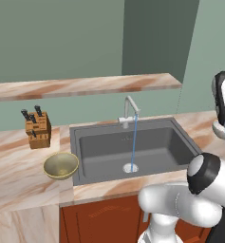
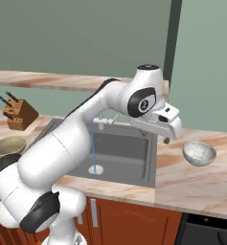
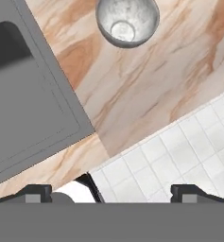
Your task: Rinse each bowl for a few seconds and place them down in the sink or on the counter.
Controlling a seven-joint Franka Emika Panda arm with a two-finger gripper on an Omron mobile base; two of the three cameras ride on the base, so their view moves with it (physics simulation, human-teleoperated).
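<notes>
The water runs into the sink [image 1: 133, 147]. The claw [image 3: 111, 191] is spread wide and holds nothing — next it must go to the grey bowl [image 3: 127, 21], top middle, on the tabletop [image 3: 146, 90]. The left base view shows the gold bowl [image 1: 60, 165] at lower left.

Grey bowl [image 2: 199, 153] on counter [image 2: 191, 184] – right of sink [image 2: 129, 153].

A wooden knife block [image 1: 37, 128] with dark-handled knives stood below a marbled shelf board [image 1: 85, 85]; white floor tiles [image 3: 179, 156] showed below.
</notes>
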